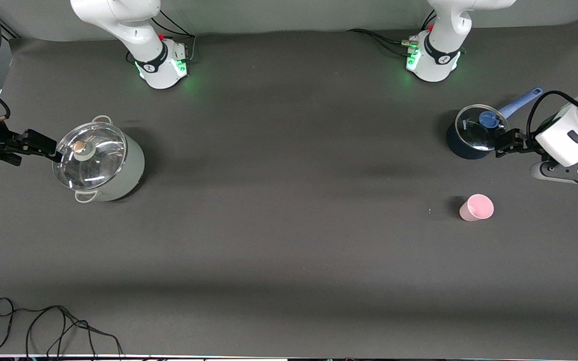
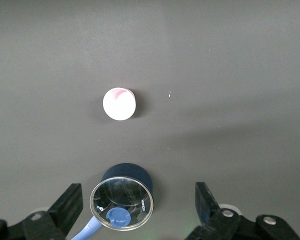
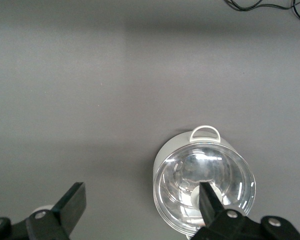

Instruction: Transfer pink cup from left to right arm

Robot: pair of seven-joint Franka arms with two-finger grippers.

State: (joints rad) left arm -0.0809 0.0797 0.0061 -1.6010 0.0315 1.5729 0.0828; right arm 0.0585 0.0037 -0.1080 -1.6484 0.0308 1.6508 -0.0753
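Note:
The pink cup (image 1: 476,207) stands upright on the dark table toward the left arm's end, nearer to the front camera than the blue saucepan. In the left wrist view the pink cup (image 2: 119,104) shows from above, mouth up. My left gripper (image 1: 506,143) hangs open beside and above the saucepan, well apart from the cup, with nothing between its fingers (image 2: 70,200). At the right arm's end of the table, my right gripper (image 1: 43,145) is open and empty too, its fingertips (image 3: 75,197) well above the white pot's lid.
A dark blue saucepan (image 1: 472,133) with a glass lid and a light blue handle stands toward the left arm's end. A white pot (image 1: 99,163) with a glass lid sits toward the right arm's end. A black cable (image 1: 43,326) lies at the front edge.

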